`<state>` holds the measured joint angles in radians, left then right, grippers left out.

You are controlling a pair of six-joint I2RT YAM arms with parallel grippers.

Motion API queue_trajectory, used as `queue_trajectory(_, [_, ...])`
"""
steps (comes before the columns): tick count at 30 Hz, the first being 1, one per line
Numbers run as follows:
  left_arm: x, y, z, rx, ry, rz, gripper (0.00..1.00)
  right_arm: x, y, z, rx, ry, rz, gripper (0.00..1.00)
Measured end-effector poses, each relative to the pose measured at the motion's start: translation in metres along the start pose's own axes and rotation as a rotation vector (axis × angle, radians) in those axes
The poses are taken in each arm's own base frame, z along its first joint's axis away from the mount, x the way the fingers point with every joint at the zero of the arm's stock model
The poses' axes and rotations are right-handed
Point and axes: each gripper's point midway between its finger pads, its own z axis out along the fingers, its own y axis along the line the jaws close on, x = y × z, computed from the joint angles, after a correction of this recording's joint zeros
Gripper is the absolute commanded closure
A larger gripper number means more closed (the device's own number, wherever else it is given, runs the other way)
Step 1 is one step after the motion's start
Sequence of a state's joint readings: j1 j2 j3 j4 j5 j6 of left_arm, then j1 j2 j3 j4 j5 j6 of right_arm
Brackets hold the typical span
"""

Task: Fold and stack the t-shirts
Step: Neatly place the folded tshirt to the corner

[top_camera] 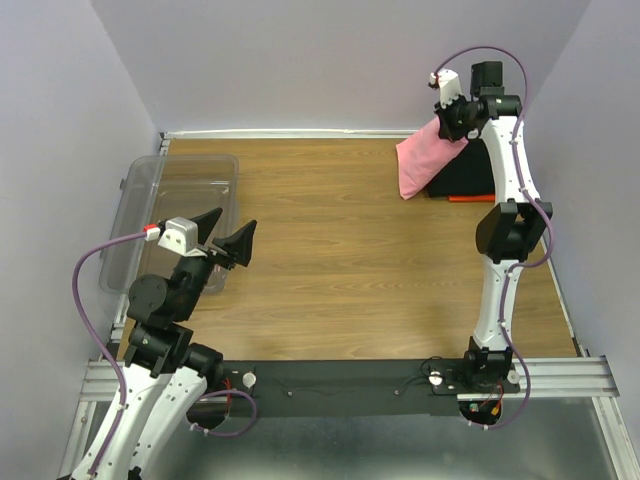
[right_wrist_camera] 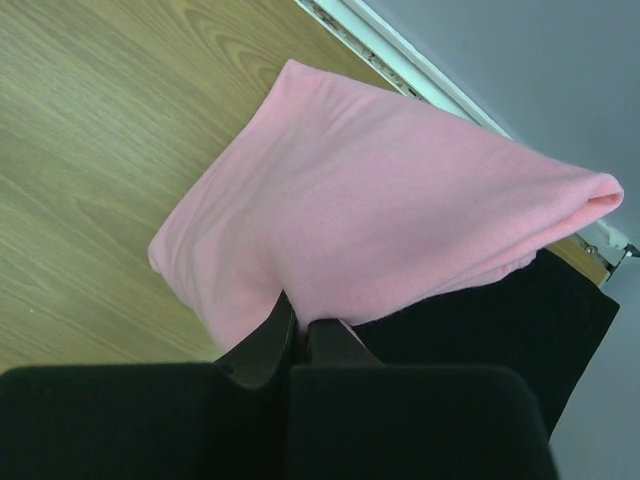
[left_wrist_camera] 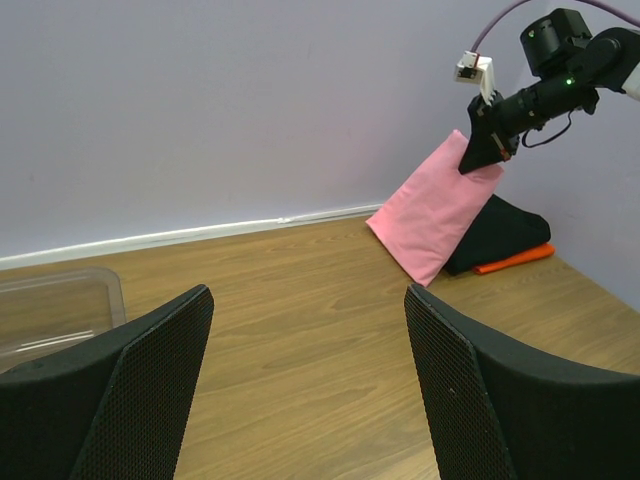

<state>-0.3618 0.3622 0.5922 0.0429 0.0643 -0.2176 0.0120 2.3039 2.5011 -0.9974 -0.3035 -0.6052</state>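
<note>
The right gripper [top_camera: 443, 122] is pinching the pink t-shirt [top_camera: 424, 160] with its jaws pressed together on an upper edge of the folded cloth, in the upper right of the overhead view. The wrist view is showing the fingertips [right_wrist_camera: 285, 335] closing on a thin bunch of fabric, with the rest billowing out beyond them. The shirt is hanging as a slanted, doubled panel, its low corner reaching down towards the table [top_camera: 330, 250]; whether it is touching the wood I cannot tell. Just behind it the black t-shirt [top_camera: 466, 172] is lying folded, sitting on the orange-red t-shirt [top_camera: 470, 198], of which only a strip is showing.

The left gripper [top_camera: 232, 226] is hovering spread wide and holding nothing at the lower left, beside the clear tub [top_camera: 135, 185].

The pink cloth is looking light, limp and not at all fragile. It is draping under its own weight, so a single pinch is likely letting the fold sag and swing rather than holding its shape. The knit should be gripping well between the pads, not slipping. A hold on a folded edge or a corner, through all the layers, is probably serving best; lowering it flat onto the black shirt is likely needing a slow drag so the layers are not bunching
</note>
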Motion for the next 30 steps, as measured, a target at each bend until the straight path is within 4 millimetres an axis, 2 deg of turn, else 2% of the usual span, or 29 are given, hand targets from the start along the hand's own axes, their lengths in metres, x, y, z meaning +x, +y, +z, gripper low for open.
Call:
queue_trajectory(9, [0.002, 0.000, 0.001, -0.001, 0.007, 0.000, 0.15, -0.010, -0.004, -0.009, 0.020, -0.024, -0.013, 0.99])
queue_trajectory(21, [0.002, 0.000, 0.001, -0.001, 0.008, -0.001, 0.15, -0.028, -0.009, -0.035, 0.060, -0.064, -0.031, 0.99])
queue_trajectory(26, [0.002, 0.000, 0.001, -0.001, 0.008, -0.001, 0.15, -0.029, -0.011, -0.040, 0.074, -0.066, -0.038, 1.00])
queue_trajectory(30, [0.002, 0.000, 0.001, -0.001, 0.008, -0.001, 0.15, -0.024, -0.019, -0.042, 0.085, -0.059, -0.035, 1.00])
